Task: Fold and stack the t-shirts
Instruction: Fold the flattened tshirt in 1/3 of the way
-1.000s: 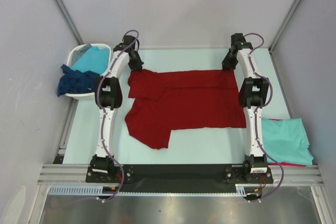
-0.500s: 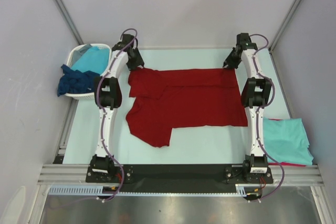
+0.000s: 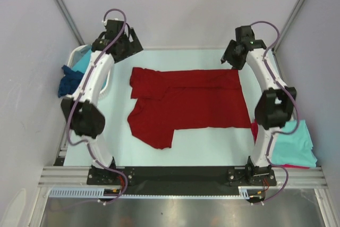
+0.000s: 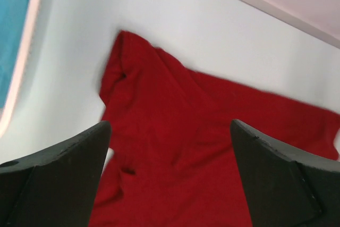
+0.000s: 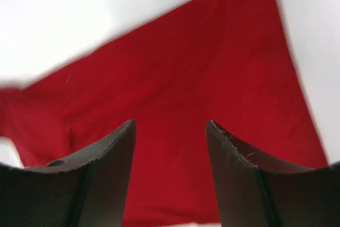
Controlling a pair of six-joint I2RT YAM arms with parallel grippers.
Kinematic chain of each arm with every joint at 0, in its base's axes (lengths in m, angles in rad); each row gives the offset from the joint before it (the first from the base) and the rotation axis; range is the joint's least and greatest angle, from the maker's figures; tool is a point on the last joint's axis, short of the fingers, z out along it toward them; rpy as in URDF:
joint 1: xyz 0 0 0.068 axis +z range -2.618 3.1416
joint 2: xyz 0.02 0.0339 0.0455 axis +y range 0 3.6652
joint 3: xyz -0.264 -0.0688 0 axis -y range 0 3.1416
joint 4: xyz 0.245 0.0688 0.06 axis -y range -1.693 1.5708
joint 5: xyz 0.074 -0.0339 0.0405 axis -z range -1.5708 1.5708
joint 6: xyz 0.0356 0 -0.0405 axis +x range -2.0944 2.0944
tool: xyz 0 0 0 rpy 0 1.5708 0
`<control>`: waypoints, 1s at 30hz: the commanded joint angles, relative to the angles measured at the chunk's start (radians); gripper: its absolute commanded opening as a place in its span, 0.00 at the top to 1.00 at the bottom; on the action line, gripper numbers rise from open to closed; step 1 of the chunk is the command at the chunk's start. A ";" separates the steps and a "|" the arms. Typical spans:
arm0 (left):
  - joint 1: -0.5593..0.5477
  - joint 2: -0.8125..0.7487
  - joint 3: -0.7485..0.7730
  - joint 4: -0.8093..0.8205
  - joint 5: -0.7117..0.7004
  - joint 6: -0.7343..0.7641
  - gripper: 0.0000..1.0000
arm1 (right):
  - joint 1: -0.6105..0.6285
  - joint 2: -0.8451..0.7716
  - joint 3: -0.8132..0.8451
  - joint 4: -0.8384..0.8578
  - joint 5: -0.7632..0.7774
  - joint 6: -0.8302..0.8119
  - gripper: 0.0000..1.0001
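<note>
A pale flat table (image 3: 202,147) is covered across its middle by a dark red short-sleeved cloth t-shirt (image 3: 186,104), spread out flat with its far side folded over. A folded turquoise t-shirt (image 3: 295,144) is seen at the near right corner, with a thin edge of another red t-shirt (image 3: 289,166) showing beneath it. A white plastic basket (image 3: 74,58) is placed at the far left, with a dark navy blue t-shirt (image 3: 66,81) draped over its rim. The left gripper (image 4: 170,126) is held over the dark red shirt's far left corner, its fingers spread wide with nothing between them. The right gripper (image 5: 170,126) is held over the far right part, likewise parted and holding nothing.
</note>
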 commanded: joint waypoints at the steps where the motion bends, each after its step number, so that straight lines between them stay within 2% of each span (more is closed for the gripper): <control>1: -0.105 -0.241 -0.407 0.168 0.024 -0.046 0.00 | 0.139 -0.289 -0.330 0.137 0.090 -0.025 0.40; 2: -0.113 -0.337 -0.498 0.216 0.050 -0.057 0.01 | 0.161 -0.323 -0.385 0.140 0.114 -0.016 0.41; 3: -0.121 -0.387 -0.657 0.254 0.064 -0.081 0.00 | 0.178 -0.352 -0.490 0.151 0.139 -0.007 0.43; 5: -0.147 -0.469 -0.779 0.325 0.090 -0.086 0.09 | 0.220 -0.427 -0.572 0.163 0.162 0.018 0.44; 6: -0.154 -0.482 -0.853 0.324 0.087 -0.084 0.20 | 0.229 -0.447 -0.632 0.165 0.174 0.030 0.48; 7: -0.170 -0.493 -0.882 0.319 0.076 -0.086 0.51 | 0.235 -0.487 -0.654 0.171 0.170 0.030 0.48; 9: -0.174 -0.504 -0.945 0.308 0.087 -0.095 0.70 | 0.261 -0.513 -0.694 0.166 0.203 0.030 0.47; 10: -0.176 -0.505 -0.962 0.304 0.095 -0.101 0.91 | 0.270 -0.524 -0.701 0.166 0.214 0.029 0.46; 12: -0.185 -0.510 -0.988 0.307 0.078 -0.112 1.00 | 0.280 -0.544 -0.709 0.165 0.222 0.015 0.45; 15: -0.201 -0.493 -0.970 0.319 0.085 -0.081 1.00 | 0.280 -0.565 -0.735 0.207 0.204 -0.007 0.45; 17: -0.243 -0.455 -0.926 0.298 0.055 -0.011 0.98 | 0.278 -0.556 -0.754 0.237 0.179 -0.016 0.47; 19: -0.306 -0.388 -0.854 0.243 0.015 0.020 0.94 | 0.272 -0.484 -0.738 0.215 0.165 -0.008 0.48; 22: -0.354 -0.328 -0.826 0.241 -0.025 0.029 0.89 | 0.292 -0.398 -0.702 0.200 0.136 0.001 0.50; 30: -0.365 -0.166 -0.764 0.242 -0.026 0.021 0.86 | 0.348 -0.349 -0.678 0.218 0.116 0.006 0.50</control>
